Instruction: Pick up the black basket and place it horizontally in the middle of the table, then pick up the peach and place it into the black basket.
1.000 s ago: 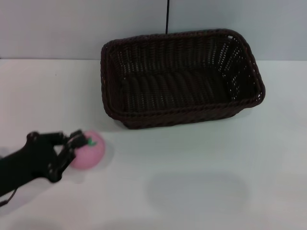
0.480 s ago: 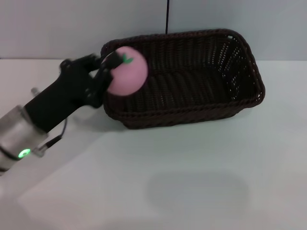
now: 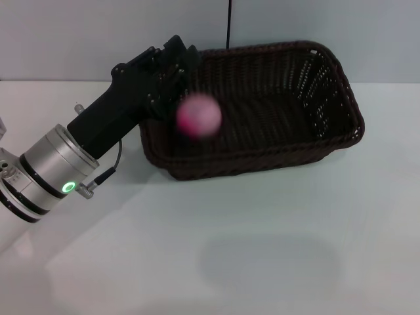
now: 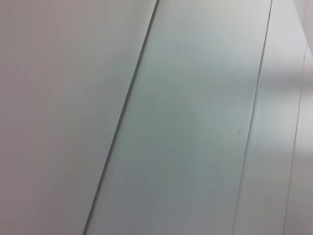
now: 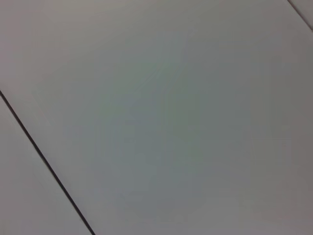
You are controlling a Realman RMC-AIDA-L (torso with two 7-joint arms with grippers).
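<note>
The black basket (image 3: 282, 108) lies lengthwise at the back middle of the white table (image 3: 262, 249). The pink peach (image 3: 199, 115) shows blurred over the basket's left part, below and apart from my left gripper (image 3: 178, 60). The left gripper hangs over the basket's left rim, open and holding nothing. Its black hand and silver forearm (image 3: 52, 174) reach in from the lower left. The left and right wrist views show only plain wall panels. The right gripper is out of view.
A grey wall stands right behind the basket, with a black cable (image 3: 229, 23) running down it. The table stretches white in front of and to both sides of the basket.
The left gripper carried the peach from the table's left front up over the basket's left rim. The peach has left the fingers and is dropping inside the basket.
</note>
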